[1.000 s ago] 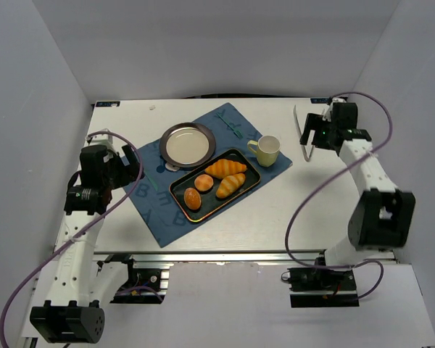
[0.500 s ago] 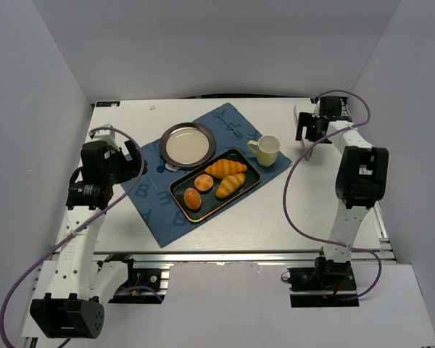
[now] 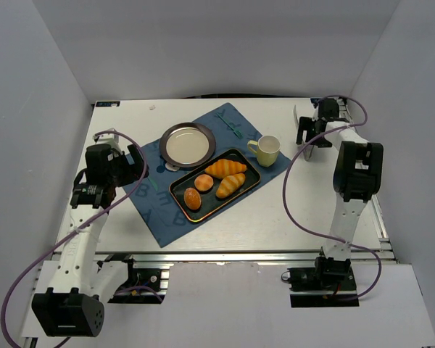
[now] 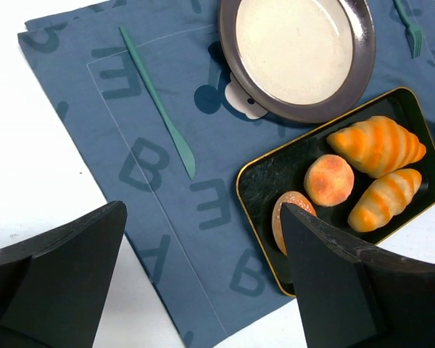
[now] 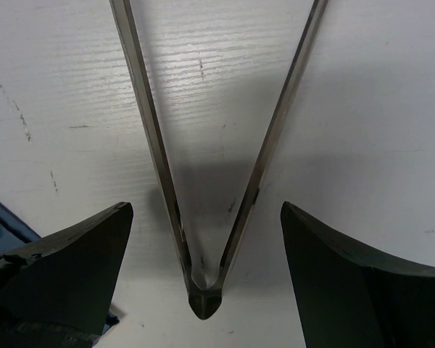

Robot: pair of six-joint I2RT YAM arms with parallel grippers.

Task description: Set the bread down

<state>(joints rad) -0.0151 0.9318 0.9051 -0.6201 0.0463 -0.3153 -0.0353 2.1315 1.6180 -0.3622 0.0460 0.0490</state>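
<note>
Both arms have moved a little. Right gripper (image 5: 204, 210) hangs wide open over the tongs (image 5: 203, 290). Left gripper (image 4: 203, 210) is wide open too. The bread (image 3: 192, 198) lies in the tray (image 3: 211, 204).

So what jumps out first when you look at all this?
The black tray mid-table, holding four golden-orange breads, sits on a blue lettered placemat. At the far right, metal tongs lie spread on the white table, directly under the open right gripper.
</note>
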